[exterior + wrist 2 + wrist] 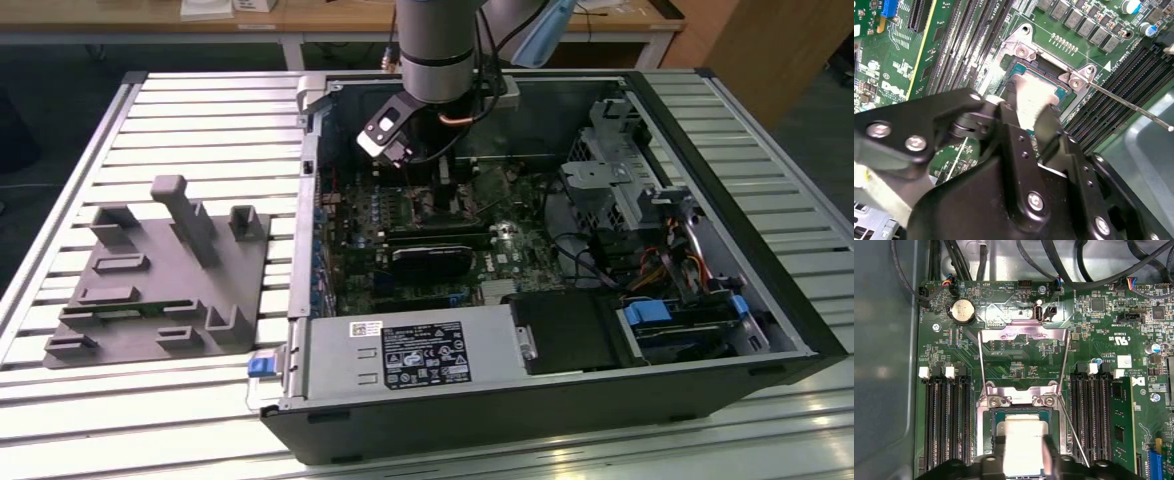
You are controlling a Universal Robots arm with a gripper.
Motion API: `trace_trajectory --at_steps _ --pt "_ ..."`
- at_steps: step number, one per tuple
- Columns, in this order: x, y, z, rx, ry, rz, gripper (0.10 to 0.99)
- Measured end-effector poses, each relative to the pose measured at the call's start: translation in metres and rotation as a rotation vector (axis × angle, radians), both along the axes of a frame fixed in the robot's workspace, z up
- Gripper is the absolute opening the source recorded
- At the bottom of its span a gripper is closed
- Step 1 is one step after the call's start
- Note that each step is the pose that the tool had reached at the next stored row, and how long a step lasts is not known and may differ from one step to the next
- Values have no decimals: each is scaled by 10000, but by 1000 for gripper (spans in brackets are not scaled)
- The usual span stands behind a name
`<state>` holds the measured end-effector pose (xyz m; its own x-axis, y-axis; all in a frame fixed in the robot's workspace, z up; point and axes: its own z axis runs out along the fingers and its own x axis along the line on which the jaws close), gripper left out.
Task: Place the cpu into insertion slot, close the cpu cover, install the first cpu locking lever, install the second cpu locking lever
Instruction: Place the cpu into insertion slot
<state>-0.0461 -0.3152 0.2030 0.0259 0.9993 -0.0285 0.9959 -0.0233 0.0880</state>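
Jaws stand open, not yet clamped on opposite edges of the cpu (1026, 97), which sits in the insertion slot (1021, 69); whether it is fully seated I cannot tell. Resting in the socket likely keeps the chip's face level. The first wrist view shows the cpu cover (1024, 333) swung up and back, clear of the socket, with a locking lever (1073, 435) unlatched beside it. The exterior view adds the arm (434, 40) reaching down into the open computer case (534, 425) on the bench (80, 150).
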Motion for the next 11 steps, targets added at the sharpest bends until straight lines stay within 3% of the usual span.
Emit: trace_trajectory --at_steps 3,4,6,7,8,11 --pt "0 0 0 0 0 0 286" --pt "0 0 1 -1 0 0 286" --pt "0 0 1 0 0 0 165" --pt "0 0 1 0 0 0 165" --pt "0 0 1 0 0 0 110" --pt "0 0 1 -1 0 0 106"
